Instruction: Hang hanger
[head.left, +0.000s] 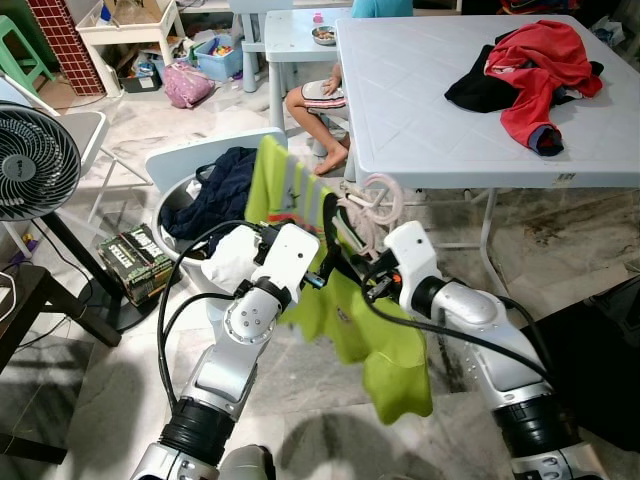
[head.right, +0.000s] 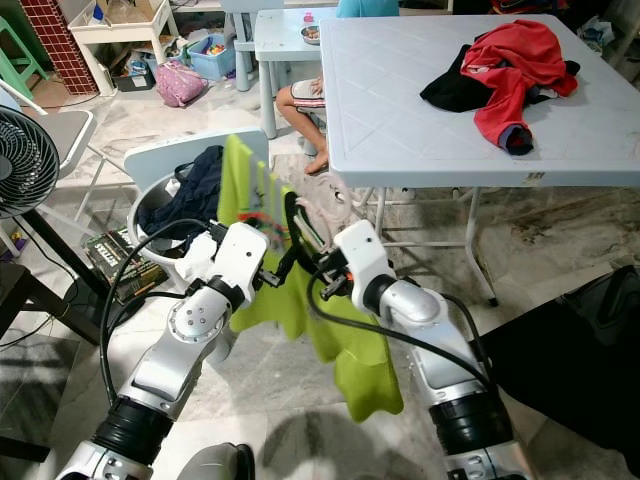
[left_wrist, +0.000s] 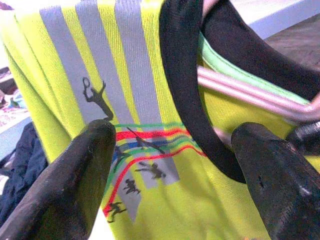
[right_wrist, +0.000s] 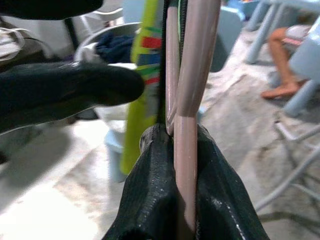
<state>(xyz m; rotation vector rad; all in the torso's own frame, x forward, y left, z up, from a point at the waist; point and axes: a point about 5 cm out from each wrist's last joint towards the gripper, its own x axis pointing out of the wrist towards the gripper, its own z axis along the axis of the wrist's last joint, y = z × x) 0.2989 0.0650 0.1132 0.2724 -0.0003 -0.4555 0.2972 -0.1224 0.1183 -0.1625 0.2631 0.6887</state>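
Above tiled floor (head.left: 120, 400); hanger (right_wrist: 187, 100) upright in right gripper (right_wrist: 175, 165).

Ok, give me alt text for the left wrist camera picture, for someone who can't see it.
Two black fingers of the left gripper stand apart in front of a bright yellow shirt with grey stripes, small sports figures and a black collar. A pink hanger runs through the collar, and dark blue clothing shows at one edge.
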